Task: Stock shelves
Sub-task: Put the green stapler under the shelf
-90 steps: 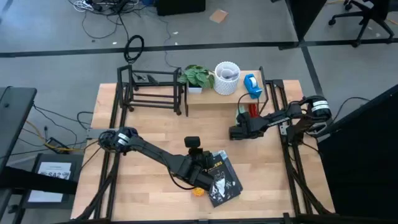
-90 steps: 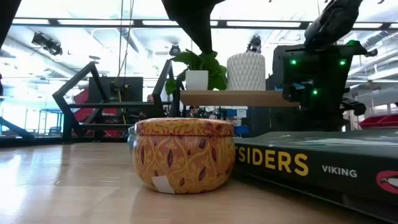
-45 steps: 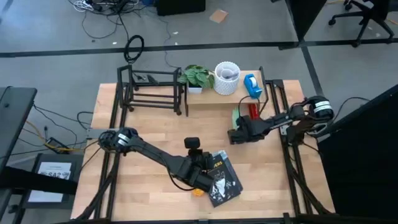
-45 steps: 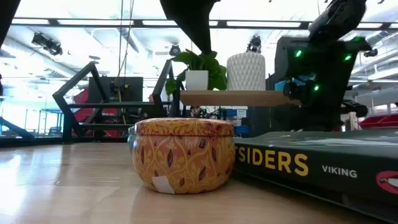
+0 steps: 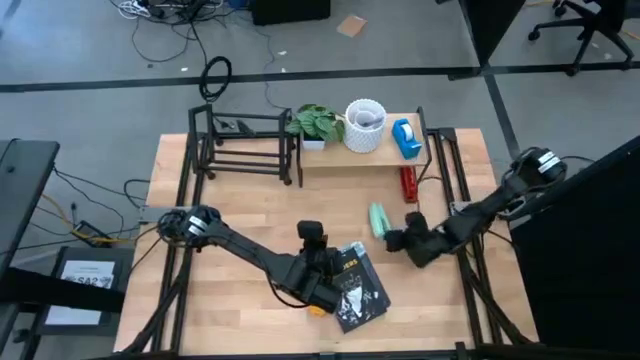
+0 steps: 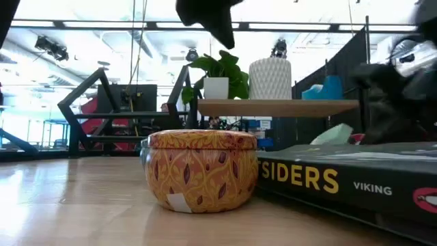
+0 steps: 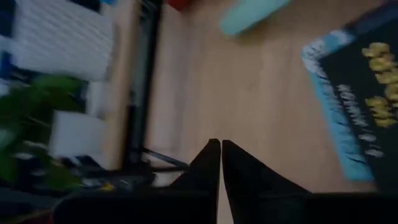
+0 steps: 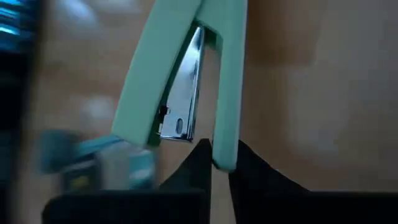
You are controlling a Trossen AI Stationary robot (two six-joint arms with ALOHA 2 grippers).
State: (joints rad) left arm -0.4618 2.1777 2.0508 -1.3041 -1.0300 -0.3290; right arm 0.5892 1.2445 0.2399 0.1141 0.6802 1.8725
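Your left arm reaches from the counter's (image 5: 200, 300) left edge across toward the middle of its near half, stretched low with the wrist bent, ending in the left pincer (image 5: 322, 283). In its wrist view the two dark fingers (image 7: 208, 163) lie pressed together, tips touching. Your right arm comes in from the counter's right edge, angled toward the centre, with the right pincer (image 5: 400, 240) low over the right half. Its fingers (image 8: 200, 160) stand almost together, with only a slim gap between them.
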